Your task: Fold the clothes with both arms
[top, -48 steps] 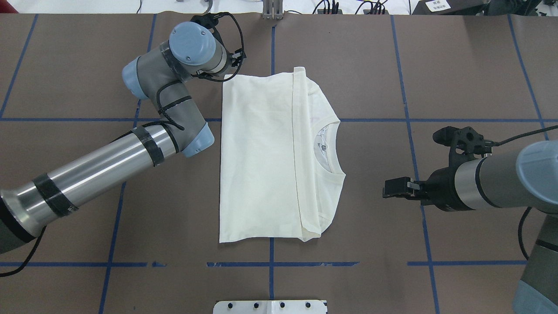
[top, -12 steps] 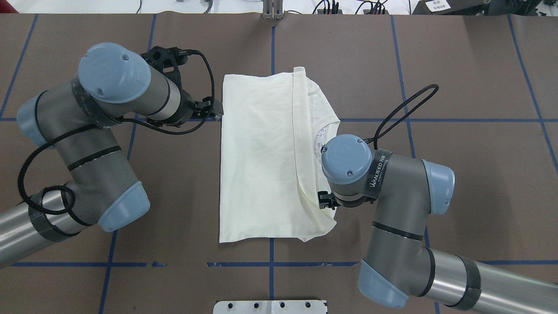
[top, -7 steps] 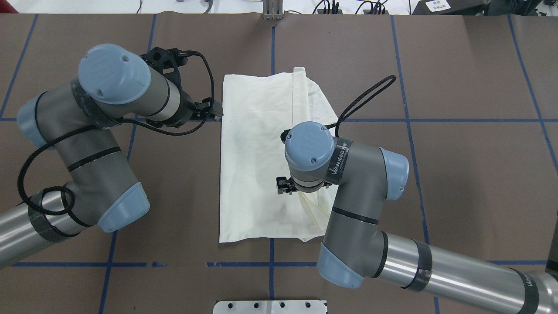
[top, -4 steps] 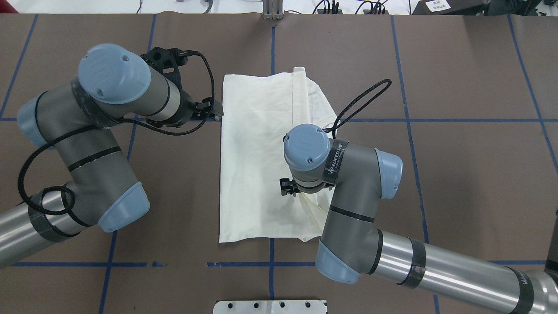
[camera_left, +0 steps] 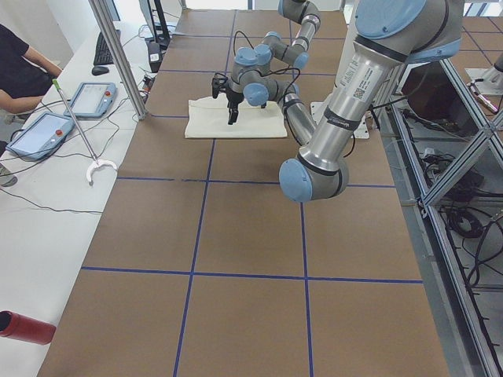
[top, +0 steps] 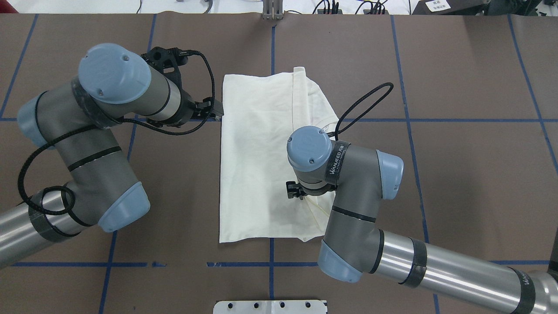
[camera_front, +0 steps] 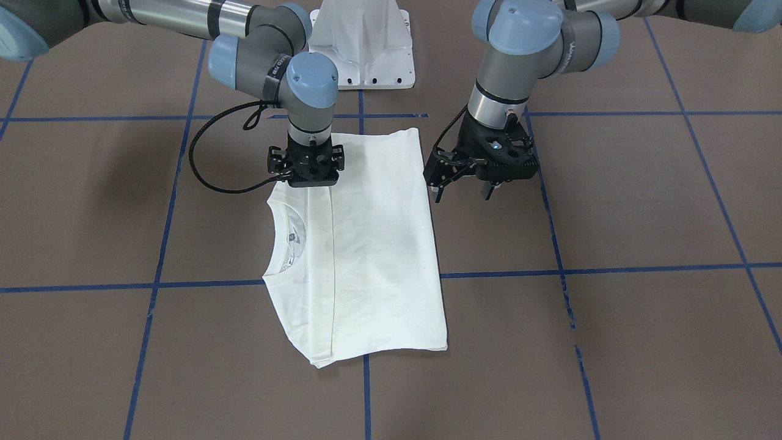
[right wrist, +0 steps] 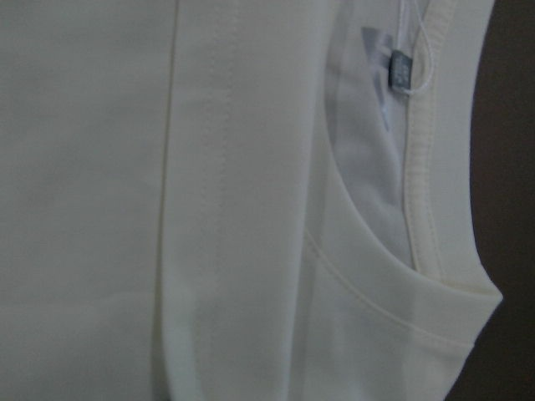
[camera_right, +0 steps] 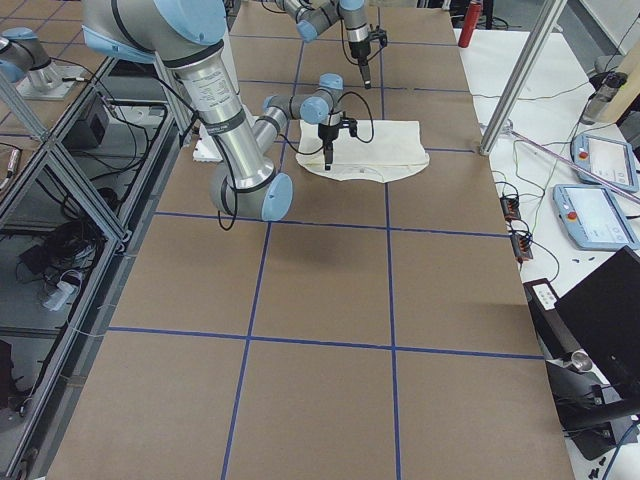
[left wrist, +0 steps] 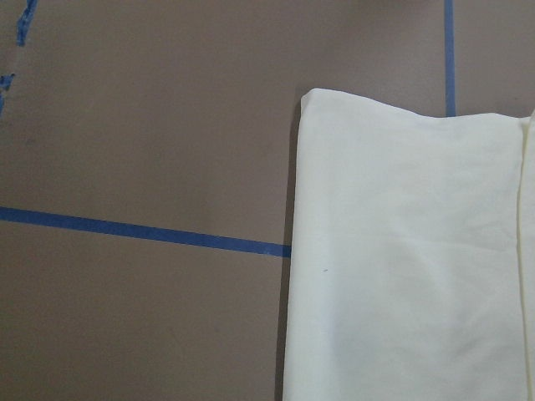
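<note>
Folded cream T-shirt (camera_front: pixel 366 244) on the brown table (camera_front: pixel 611 201), with one gripper on it and the other beside it.

The T-shirt lay flat in the middle of the table, folded to a long rectangle, with the ribbed collar (right wrist: pixel 420 184) showing on the side of the robot's right arm. The right gripper (camera_front: pixel 307 182) pointed straight down on the folded edge near the collar. Its fingers were open on the cloth, which rose in a small ridge towards it. The left gripper (camera_front: pixel 462 192) hovered just beside the opposite long edge, over bare table, with fingers spread apart and holding nothing. A black band (top: pixel 335 159) on the right arm carried the word "WANJEED". Inside the collar sat a small grey tag (right wrist: pixel 399 71) (its writing was too small to read). A blue tape line (left wrist: pixel 150 231) met the shirt's edge.
</note>
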You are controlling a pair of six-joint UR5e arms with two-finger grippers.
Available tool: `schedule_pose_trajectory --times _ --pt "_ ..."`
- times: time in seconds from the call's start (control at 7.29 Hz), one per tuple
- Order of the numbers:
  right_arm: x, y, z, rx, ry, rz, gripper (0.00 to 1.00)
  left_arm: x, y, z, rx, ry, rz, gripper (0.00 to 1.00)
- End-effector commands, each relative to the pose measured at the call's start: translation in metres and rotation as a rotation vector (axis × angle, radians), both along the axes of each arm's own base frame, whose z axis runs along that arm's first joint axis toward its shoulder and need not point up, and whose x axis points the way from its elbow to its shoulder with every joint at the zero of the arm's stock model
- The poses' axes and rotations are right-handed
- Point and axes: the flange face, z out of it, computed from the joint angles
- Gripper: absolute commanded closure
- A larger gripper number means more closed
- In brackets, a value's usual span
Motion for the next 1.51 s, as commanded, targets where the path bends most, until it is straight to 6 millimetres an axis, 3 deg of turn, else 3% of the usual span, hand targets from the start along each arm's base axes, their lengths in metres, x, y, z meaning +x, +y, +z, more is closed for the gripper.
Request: schedule_pose_trajectory --times 0.0,0.27,0.55,0.82,0.96,1.1,1.23,1.37 --pt "0.006 -0.008 0.003 -0.01 0.016 0.013 0.0 0.001 0.0 0.001 -0.003 -0.001 0.0 0.0" --pt "0.013 -0.015 0.008 -0.013 0.043 0.01 0.0 0.003 0.001 0.0 -0.003 0.001 0.002 0.0" --pt "0.029 -0.025 0.029 -0.013 0.07 0.01 0.0 0.009 0.006 -0.006 -0.009 0.016 0.004 0.0" --pt "0.075 -0.037 0.07 0.012 0.102 -0.012 0.0 0.012 0.011 -0.011 -0.014 0.033 0.003 0.0" --pt "0.099 -0.041 0.067 0.036 0.086 -0.02 0.0 0.011 0.012 -0.012 -0.014 0.034 0.003 0.0" --pt "0.114 -0.047 0.047 0.025 0.082 -0.005 0.0 0.011 0.012 -0.011 -0.013 0.033 0.004 0.0" --pt "0.116 -0.054 0.014 0.015 0.03 -0.006 0.0 0.012 0.012 -0.011 -0.013 0.033 0.005 0.0" --pt "0.121 -0.051 -0.005 0.034 -0.014 -0.006 0.0 0.021 0.021 -0.011 -0.018 0.039 0.02 0.0"
